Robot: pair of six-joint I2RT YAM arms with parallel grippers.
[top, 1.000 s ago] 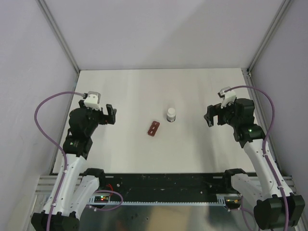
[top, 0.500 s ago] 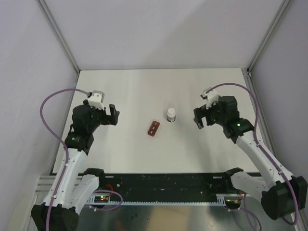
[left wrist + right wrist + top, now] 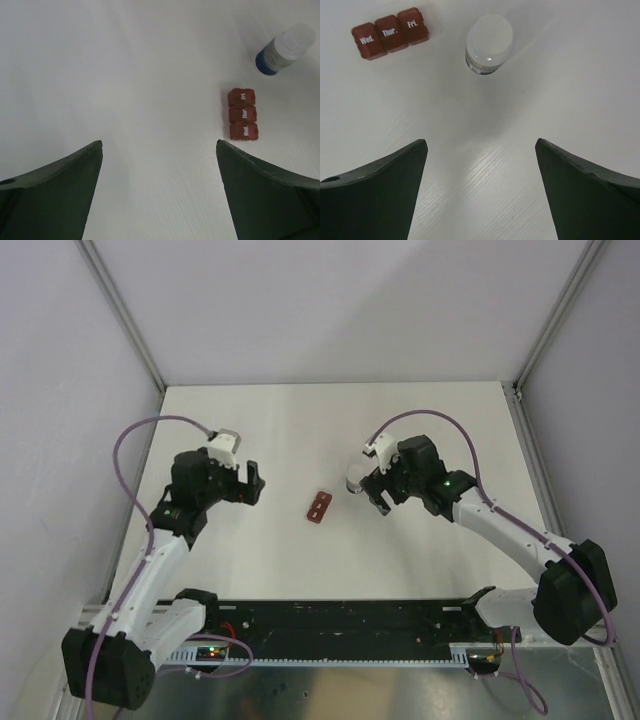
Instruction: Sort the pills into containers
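The containers are a dark red three-compartment pill box [image 3: 320,506] lying on the white table, all lids closed, marked Wed., Thur., Fri. [image 3: 390,33]. In the left wrist view the pill box [image 3: 243,114] lies ahead and to the right. No pills show in any view. My left gripper [image 3: 255,485] stands open to the left of the box, with nothing between its fingers [image 3: 159,145]. My right gripper [image 3: 376,492] is open just right of the white-capped bottle [image 3: 352,481]. The bottle [image 3: 489,42] stands ahead of that gripper's open jaws [image 3: 481,142].
The bottle [image 3: 285,49] has a blue label and stands upright, just beyond the pill box. Grey walls close in the table [image 3: 300,430] at the back and both sides. A black rail runs along the near edge.
Both arms have swung inward toward the table's middle. The right gripper has come left up to the bottle; the left gripper has moved right toward the pill box. Both stay open.
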